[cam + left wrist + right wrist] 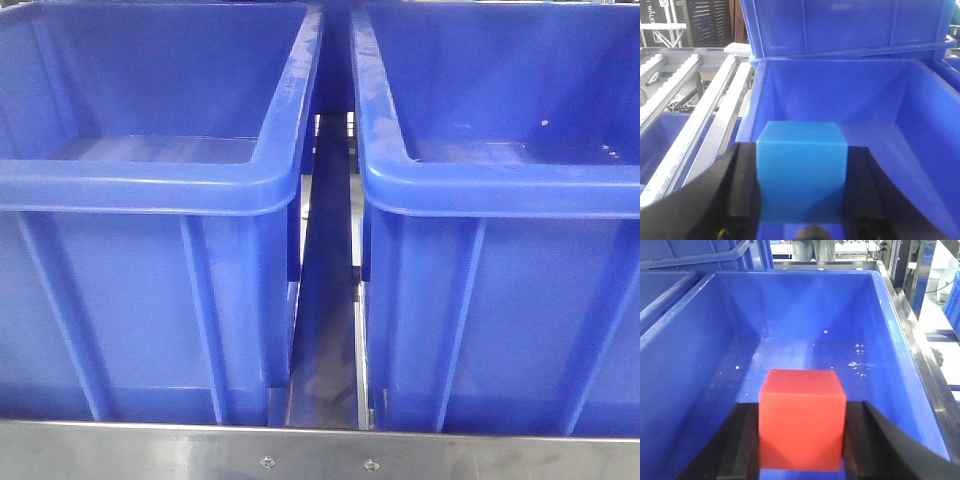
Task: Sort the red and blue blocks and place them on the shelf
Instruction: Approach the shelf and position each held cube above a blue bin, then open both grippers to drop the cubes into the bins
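In the left wrist view the blue block (pixel 801 170) is clamped between the black fingers of my left gripper (pixel 802 192), held over the open mouth of a big blue bin (pixel 840 95). In the right wrist view my right gripper (pixel 801 440) is shut on the red block (pixel 801 417), which hangs above the floor of another blue bin (pixel 805 315). The shelf shows as a steel front rail (pixel 320 452) in the front view and as white roller tracks (pixel 695 125) in the left wrist view. Neither arm appears in the front view.
Two big blue bins (pixel 150 200) (pixel 500 200) stand side by side on the rack with a narrow gap (pixel 325 300) between them. Another blue bin (pixel 850 25) sits on the tier above. Small white specks (pixel 857 362) lie on the right bin's floor.
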